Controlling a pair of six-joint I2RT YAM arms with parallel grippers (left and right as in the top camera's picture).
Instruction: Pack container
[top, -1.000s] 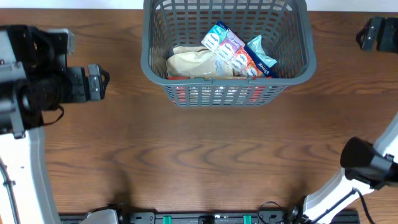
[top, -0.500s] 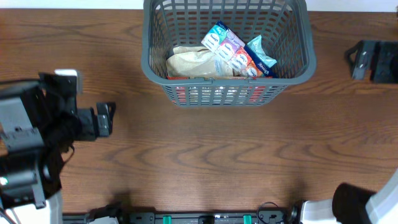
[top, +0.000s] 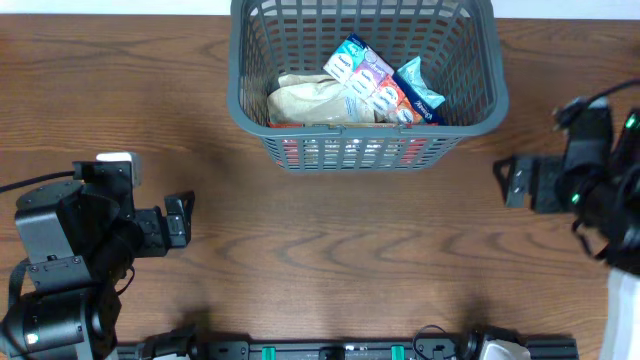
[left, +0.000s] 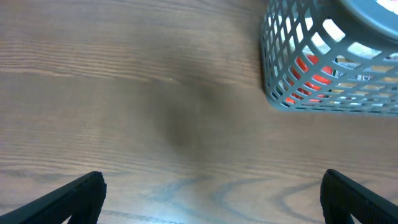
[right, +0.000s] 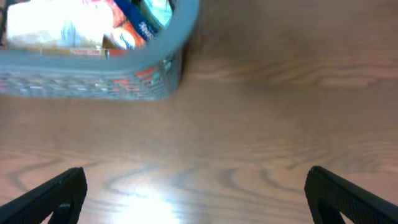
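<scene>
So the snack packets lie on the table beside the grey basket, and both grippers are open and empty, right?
Not quite. The overhead view shows the snack packets inside the grey basket, not beside it on the table. The left gripper and right gripper are indeed open and empty.

Table (top: 330, 250) is viewed straight down from above, full width covered, container (top: 350, 150) at top centre. Left wrist view is set low and close over the wood, container seen upper right. Right wrist view likewise, container upper left. Container's near side is shared by all three.
</scene>
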